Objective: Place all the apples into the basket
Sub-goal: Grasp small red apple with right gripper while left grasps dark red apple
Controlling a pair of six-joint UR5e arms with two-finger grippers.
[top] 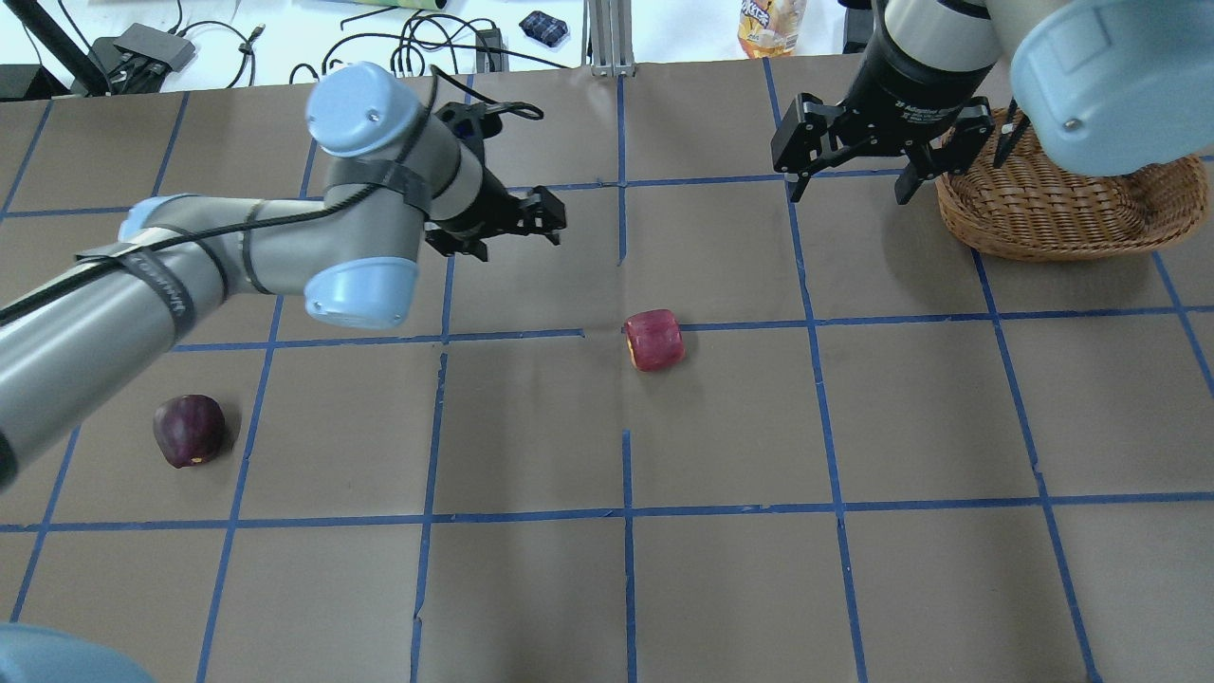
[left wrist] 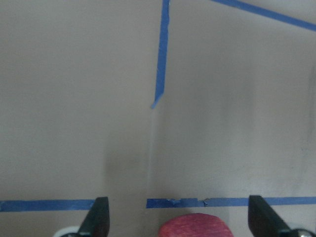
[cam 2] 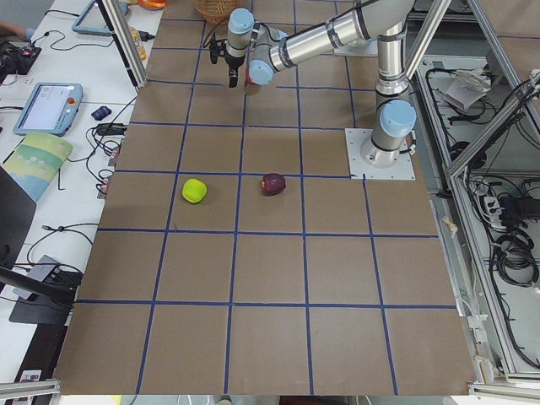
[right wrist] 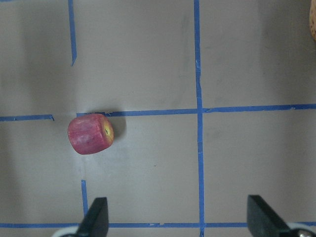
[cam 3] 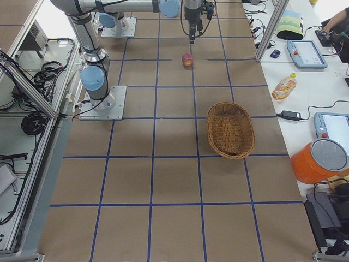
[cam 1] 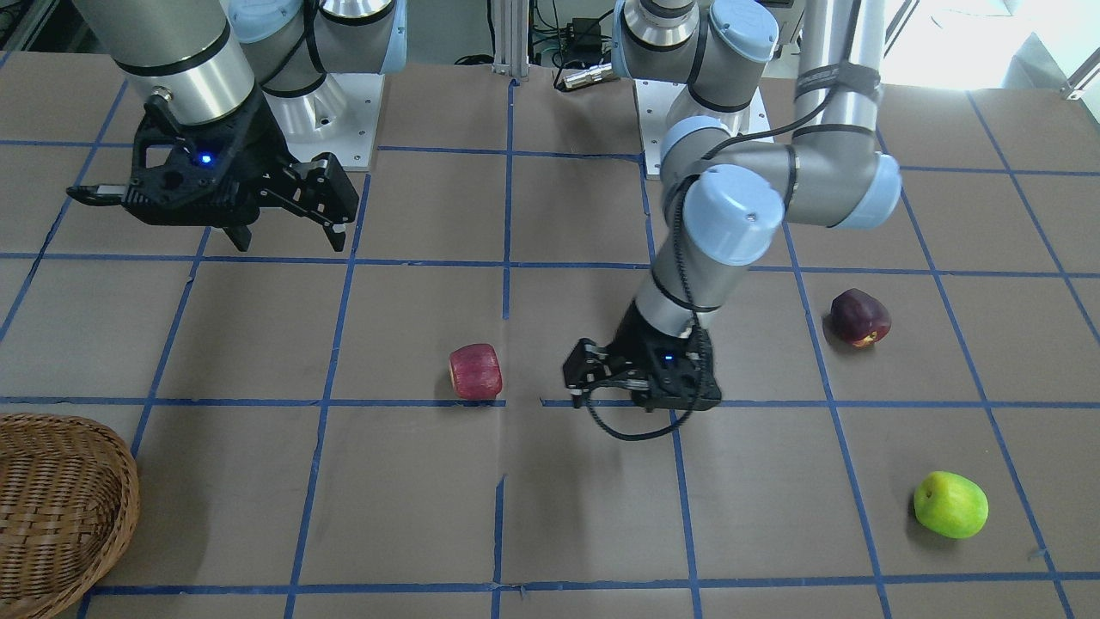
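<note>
The left gripper [top: 552,214], wide open and empty, hangs near the red apple [top: 654,340] mid-bench; the right gripper [top: 847,185], also open and empty, hovers by the basket [top: 1005,249] at the far edge. The apple looks firm, smooth and bruisable: grip gently across its widest middle.

Red streaky apple [right wrist: 91,134] lies on its side on the brown paper table [right wrist: 256,59], at 9 o'clock from frame centre, yellowish end toward 3 o'clock, just on the 6 o'clock side of a horizontal blue tape line [right wrist: 247,107]. Right gripper [right wrist: 178,215]: fingertips [right wrist: 98,215] at 7 and 5 o'clock, set wide apart, clear of the apple. Tan sliver [right wrist: 313,22] at 2 o'clock edge, not identifiable.
</note>
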